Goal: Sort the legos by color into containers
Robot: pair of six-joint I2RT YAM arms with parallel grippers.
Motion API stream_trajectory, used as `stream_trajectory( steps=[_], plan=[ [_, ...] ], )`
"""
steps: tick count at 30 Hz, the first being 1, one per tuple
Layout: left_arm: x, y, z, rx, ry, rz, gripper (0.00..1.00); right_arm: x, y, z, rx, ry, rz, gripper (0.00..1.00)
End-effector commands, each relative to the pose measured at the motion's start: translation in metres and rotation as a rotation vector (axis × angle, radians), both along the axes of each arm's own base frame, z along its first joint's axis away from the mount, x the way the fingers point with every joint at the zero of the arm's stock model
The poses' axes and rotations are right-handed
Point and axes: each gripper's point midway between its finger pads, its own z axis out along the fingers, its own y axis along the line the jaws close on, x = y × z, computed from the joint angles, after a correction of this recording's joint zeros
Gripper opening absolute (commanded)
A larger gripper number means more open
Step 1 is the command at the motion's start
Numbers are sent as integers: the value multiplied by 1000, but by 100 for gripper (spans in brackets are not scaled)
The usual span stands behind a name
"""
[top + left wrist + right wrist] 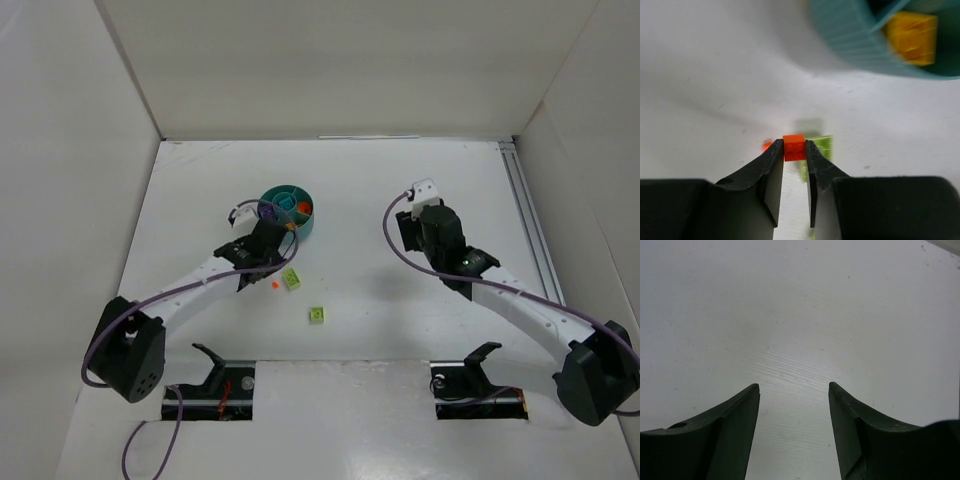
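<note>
My left gripper (794,148) is shut on a small orange brick (794,147) at its fingertips, held a little above the table. Behind it lie a lime green brick (822,146) and a small orange-red piece (767,145). The teal dish (847,42) is at the upper right with a yellow brick (911,31) in one compartment. In the top view the left gripper (270,260) is just in front of the dish (286,229), which holds purple, orange and other bricks. My right gripper (794,386) is open and empty over bare table, also in the top view (418,212).
A second lime green brick (317,314) lies on the table nearer the arm bases, below the first one (291,278). White walls close in the table on the left, back and right. A metal rail (527,225) runs along the right side.
</note>
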Motion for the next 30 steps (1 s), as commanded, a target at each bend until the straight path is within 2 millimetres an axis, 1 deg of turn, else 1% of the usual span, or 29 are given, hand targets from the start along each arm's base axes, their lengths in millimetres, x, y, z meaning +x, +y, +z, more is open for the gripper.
stream_trajectory(
  steps=[1,2,3,4,5,6,7,8,9,10,11,12,13,14,15,18,19,20,21,22,24,25,26,27,28,30],
  plan=[
    [42,-20,76,-43,-228,-64,17,2,-10,12,61,-59,-45,62],
    [52,-27,92,-68,-277,-83,17,3,-15,16,81,-68,-58,64],
    [64,-34,108,-60,-312,-110,17,3,-22,11,75,-60,-76,65],
    [70,-38,116,-58,-326,-118,18,1,-21,11,81,-61,-67,67],
    [79,-41,126,-50,-352,-120,18,1,-27,15,87,-72,-82,68],
    [90,-45,125,-29,-352,-126,18,1,-31,11,82,-65,-91,70],
    [102,-51,143,-21,-390,-133,18,0,-36,10,86,-64,-100,72],
    [110,-54,147,-9,-398,-134,19,1,-40,13,90,-73,-110,75],
    [118,-58,151,-2,-403,-142,19,0,-41,8,90,-62,-109,83],
    [134,-62,154,8,-405,-137,19,1,-45,8,89,-63,-118,94],
    [140,-67,155,15,-405,-157,19,0,-50,7,89,-63,-130,100],
    [147,-69,155,15,-400,-166,19,0,-48,7,92,-61,-122,100],
    [154,-73,143,31,-370,-170,19,1,-53,7,92,-62,-135,100],
    [164,-76,153,25,-390,-174,19,2,-58,7,92,-63,-151,100],
    [168,-78,151,39,-382,-184,19,1,-61,3,87,-55,-160,100],
    [180,-85,145,56,-368,-196,19,3,-70,2,94,-52,-179,100],
    [182,-86,142,69,-358,-204,19,3,-68,2,98,-50,-170,100],
    [183,-86,131,83,-328,-208,19,4,-71,2,102,-48,-172,100],
    [187,-86,134,91,-332,-200,19,5,-75,-2,97,-38,-186,100],
    [188,-87,126,101,-312,-202,19,6,-77,-6,97,-26,-186,100],
    [189,-86,126,110,-308,-197,19,7,-75,-9,97,-16,-179,100],
    [193,-86,125,119,-310,-188,19,8,-77,-7,96,-23,-177,100],
    [192,-82,124,136,-304,-178,19,9,-77,-11,92,-13,-177,100],
    [193,-80,120,151,-289,-174,20,9,-75,-11,95,-12,-169,100],
    [194,-80,117,155,-280,-162,20,9,-78,-11,95,-12,-178,100],
    [195,-79,121,153,-285,-148,22,10,-77,-14,95,-2,-170,100]
  ],
)
